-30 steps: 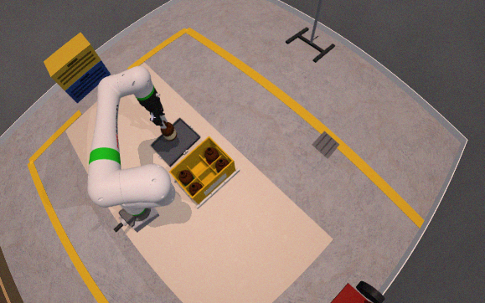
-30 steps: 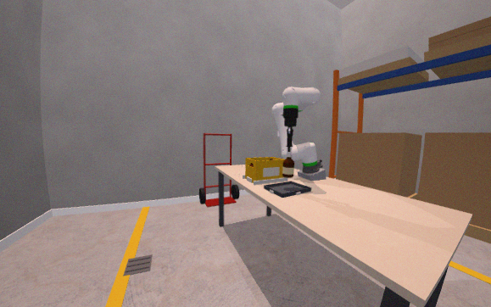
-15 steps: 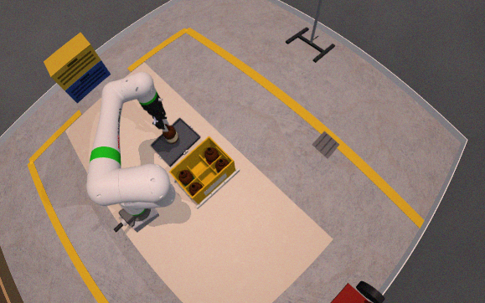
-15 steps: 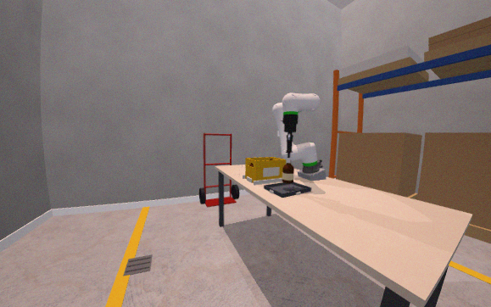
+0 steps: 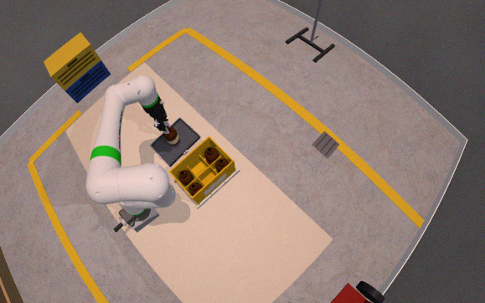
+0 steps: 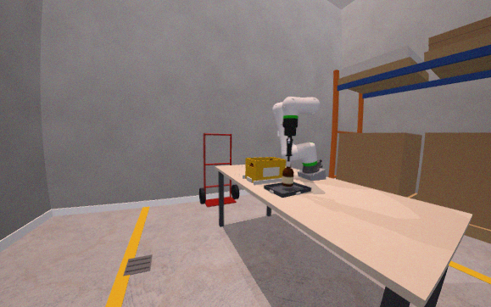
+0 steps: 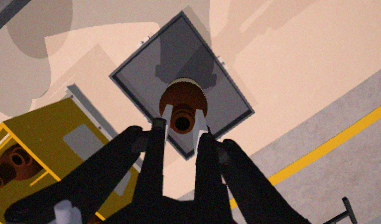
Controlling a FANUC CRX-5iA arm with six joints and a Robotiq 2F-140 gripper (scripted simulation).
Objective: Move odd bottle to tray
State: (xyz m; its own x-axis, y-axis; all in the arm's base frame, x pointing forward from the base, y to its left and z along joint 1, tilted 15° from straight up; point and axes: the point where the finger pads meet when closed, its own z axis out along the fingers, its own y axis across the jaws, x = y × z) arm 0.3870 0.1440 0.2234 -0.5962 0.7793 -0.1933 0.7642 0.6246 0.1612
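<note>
Black fingers of the gripper (image 7: 181, 131) fill the near part of the wrist view, and they pinch the neck of a brown bottle (image 7: 183, 100) just below its round opening. That bottle hangs upright under the gripper, directly over the dark grey tray (image 7: 141, 65), and its shadow falls on the tray floor. In the exterior view the bottle (image 6: 287, 176) stands straight with its base down at the tray (image 6: 298, 191); whether it touches the tray floor or hangs just above it cannot be told. A pale label band circles its lower body.

Just beside the tray sits the yellow crate (image 5: 227, 172), divided into compartments by yellow walls. Four brown bottles (image 5: 211, 154) stand upright in it, two at each end, and the middle compartment shows only yellow floor. A white label panel shows on the crate's long side in the exterior view.

Tray and crate both rest on the light wooden table (image 5: 241, 234). The white arm (image 5: 106, 125), with green bands, rises from its grey base plate (image 5: 152, 218) at the table edge and bends over to the tray.

Farther off, a red hand truck (image 6: 217, 170) stands by the grey wall, and a yellow line (image 5: 291, 109) runs along the floor.
</note>
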